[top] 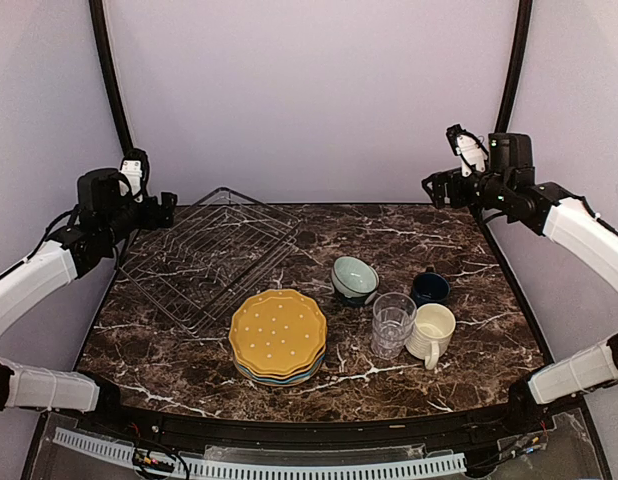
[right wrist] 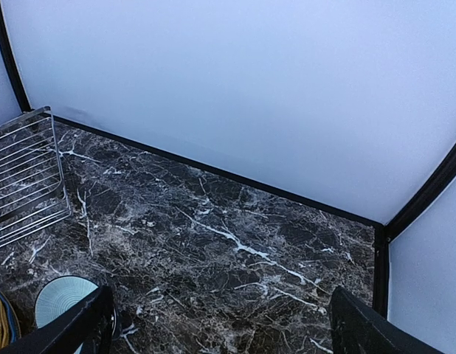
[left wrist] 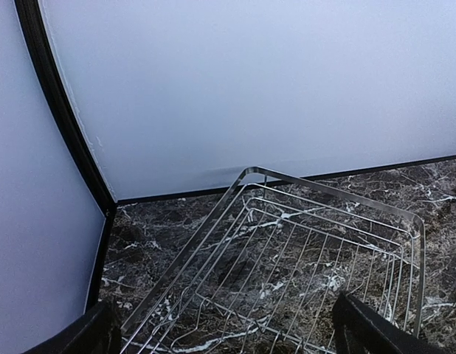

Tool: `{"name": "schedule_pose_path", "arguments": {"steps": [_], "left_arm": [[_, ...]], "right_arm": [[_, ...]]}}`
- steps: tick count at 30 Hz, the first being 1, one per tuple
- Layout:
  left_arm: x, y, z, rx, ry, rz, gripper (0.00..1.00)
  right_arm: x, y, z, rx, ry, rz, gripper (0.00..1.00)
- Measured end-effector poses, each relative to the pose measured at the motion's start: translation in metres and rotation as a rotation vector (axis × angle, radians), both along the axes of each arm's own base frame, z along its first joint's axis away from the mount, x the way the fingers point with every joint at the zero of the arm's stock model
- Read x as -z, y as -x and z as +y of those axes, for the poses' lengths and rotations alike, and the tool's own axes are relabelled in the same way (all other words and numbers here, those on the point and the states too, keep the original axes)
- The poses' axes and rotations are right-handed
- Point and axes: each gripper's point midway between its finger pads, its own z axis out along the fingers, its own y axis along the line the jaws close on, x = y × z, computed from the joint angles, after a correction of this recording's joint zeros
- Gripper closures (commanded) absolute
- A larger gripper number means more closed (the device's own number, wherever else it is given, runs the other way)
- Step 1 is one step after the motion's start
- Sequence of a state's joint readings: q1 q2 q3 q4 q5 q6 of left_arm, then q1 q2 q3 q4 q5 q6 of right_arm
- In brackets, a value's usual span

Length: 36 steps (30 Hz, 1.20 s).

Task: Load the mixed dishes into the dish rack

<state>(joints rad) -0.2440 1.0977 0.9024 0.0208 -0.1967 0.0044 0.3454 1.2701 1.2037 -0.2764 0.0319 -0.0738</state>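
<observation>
Yellow-topped stack of scalloped plates (top: 278,335) at six o'clock; clear glass tumbler (top: 392,323), cream ribbed mug (top: 432,333) at four; navy mug (top: 429,288) at three; pale green bowl (top: 354,278) central; wire dish rack (top: 209,255) at ten. Left gripper (top: 161,210) at ten, right gripper (top: 439,187) at two, both wide.

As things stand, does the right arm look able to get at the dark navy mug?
Probably yes. The right gripper hangs open over the table's back right, and the dark navy mug stands on that side with bare marble behind it; only the cream mug and glass tumbler crowd its near side.
</observation>
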Motion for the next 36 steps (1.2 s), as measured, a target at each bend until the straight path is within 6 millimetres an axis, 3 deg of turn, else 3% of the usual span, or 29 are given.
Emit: {"name": "schedule_pose_path", "arguments": {"steps": [24, 31, 36], "left_arm": [[0.01, -0.006, 0.002, 0.004, -0.107, 0.107, 0.01], [0.019, -0.046, 0.005, 0.029, -0.202, 0.258, 0.01], [0.051, -0.089, 0.016, 0.048, -0.258, 0.402, 0.01]], "right_arm": [[0.008, 0.0, 0.004, -0.014, 0.007, 0.046, 0.01], [0.013, 0.001, 0.01, -0.049, -0.007, 0.067, 0.01], [0.031, -0.003, 0.019, -0.08, -0.021, 0.12, 0.01]]}}
